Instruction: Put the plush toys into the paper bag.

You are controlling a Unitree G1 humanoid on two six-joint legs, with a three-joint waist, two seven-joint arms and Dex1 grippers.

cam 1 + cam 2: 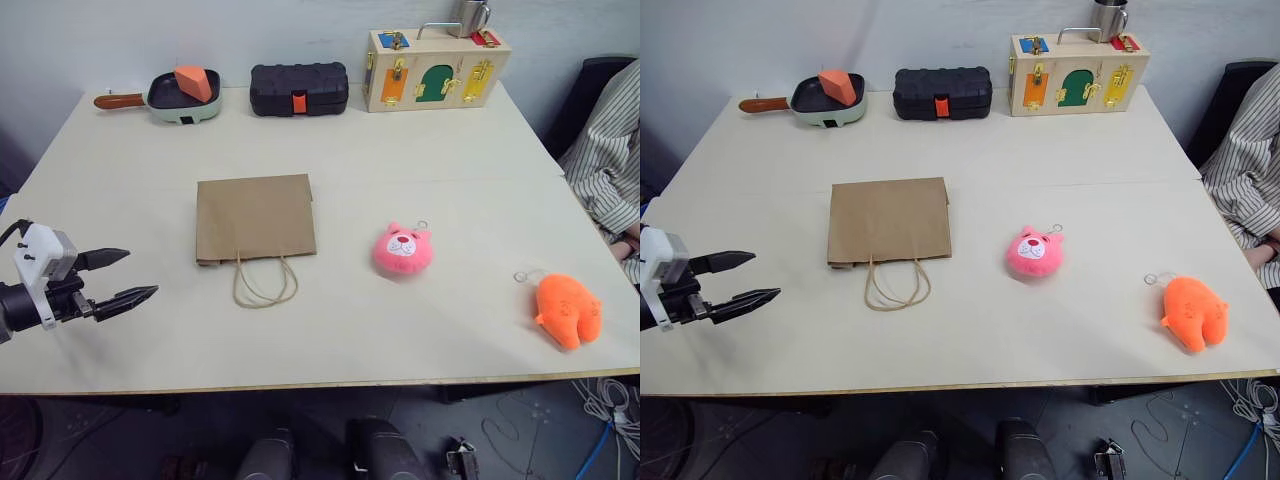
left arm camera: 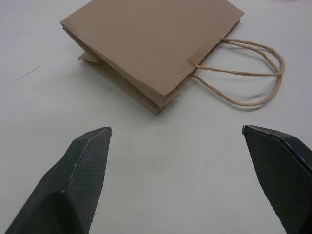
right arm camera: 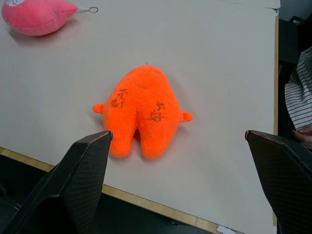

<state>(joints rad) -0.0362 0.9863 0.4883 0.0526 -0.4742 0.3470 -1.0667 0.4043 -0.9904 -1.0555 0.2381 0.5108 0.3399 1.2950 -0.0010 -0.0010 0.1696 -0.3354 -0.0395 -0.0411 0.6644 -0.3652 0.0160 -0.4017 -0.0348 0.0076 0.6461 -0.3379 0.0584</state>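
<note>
Left gripper [image 1: 135,274] spread wide, empty, flat paper bag [image 2: 151,46] just ahead; right gripper [image 3: 178,139] likewise gaping, empty, before the orange plush toy [image 3: 144,109]

Pan [image 1: 180,98] holding an orange wedge block [image 1: 196,82], black case [image 1: 298,89], wooden latch box [image 1: 436,68] topped by a metal cup [image 1: 470,16], all lined at the table [image 1: 420,170] edge far beyond the gripper, person's striped sleeve [image 1: 610,150] seen far across from it
</note>
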